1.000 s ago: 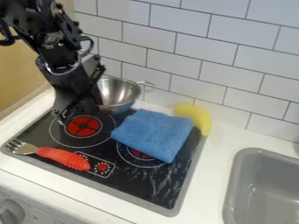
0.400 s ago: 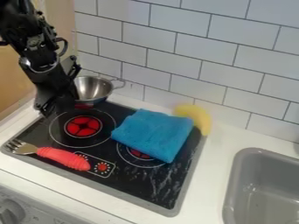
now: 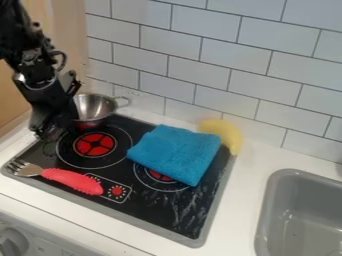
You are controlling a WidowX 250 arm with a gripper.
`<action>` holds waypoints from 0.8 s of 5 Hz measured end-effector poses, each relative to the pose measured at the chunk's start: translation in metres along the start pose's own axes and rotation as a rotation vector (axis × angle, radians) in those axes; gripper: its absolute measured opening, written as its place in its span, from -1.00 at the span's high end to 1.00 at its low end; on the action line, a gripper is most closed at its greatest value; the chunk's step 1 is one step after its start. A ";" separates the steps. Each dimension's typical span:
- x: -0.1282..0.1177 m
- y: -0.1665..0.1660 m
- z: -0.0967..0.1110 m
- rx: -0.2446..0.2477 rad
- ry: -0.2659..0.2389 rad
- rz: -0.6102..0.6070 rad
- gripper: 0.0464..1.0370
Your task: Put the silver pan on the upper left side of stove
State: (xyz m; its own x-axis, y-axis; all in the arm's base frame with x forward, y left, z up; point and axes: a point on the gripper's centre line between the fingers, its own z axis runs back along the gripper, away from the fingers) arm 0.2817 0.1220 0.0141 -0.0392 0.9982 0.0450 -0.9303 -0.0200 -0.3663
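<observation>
The black gripper [image 3: 59, 125] is at the stove's back left corner, pointing down, and is shut on the left side of the silver pan, hiding that part. The silver pan [image 3: 95, 107], a round metal bowl shape with a small loop handle at its right, is upright behind the left red burner. Whether its base touches the surface cannot be told. The black stove [image 3: 143, 202] has a grey rim and a red burner ring at its left.
A folded blue cloth [image 3: 175, 154] lies over the stove's right burner, with a yellow banana [image 3: 228, 135] behind it. A fork with a red handle [image 3: 72, 181] lies at the front left. The grey sink [image 3: 300, 220] is at the right, and a tiled wall stands behind.
The gripper and silver pan have moved together to the left and somewhat lower in the view. The cloth, banana and fork have stayed put.
</observation>
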 end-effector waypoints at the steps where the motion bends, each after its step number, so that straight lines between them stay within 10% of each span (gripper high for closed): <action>1: 0.001 -0.001 -0.003 -0.001 -0.002 -0.018 0.98; 2: 0.003 -0.003 -0.005 -0.004 -0.004 -0.013 0.93; 4: 0.004 -0.001 -0.004 0.017 -0.013 -0.008 0.07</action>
State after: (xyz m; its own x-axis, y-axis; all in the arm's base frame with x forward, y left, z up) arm 0.2845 0.1267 0.0106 -0.0360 0.9976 0.0600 -0.9365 -0.0127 -0.3503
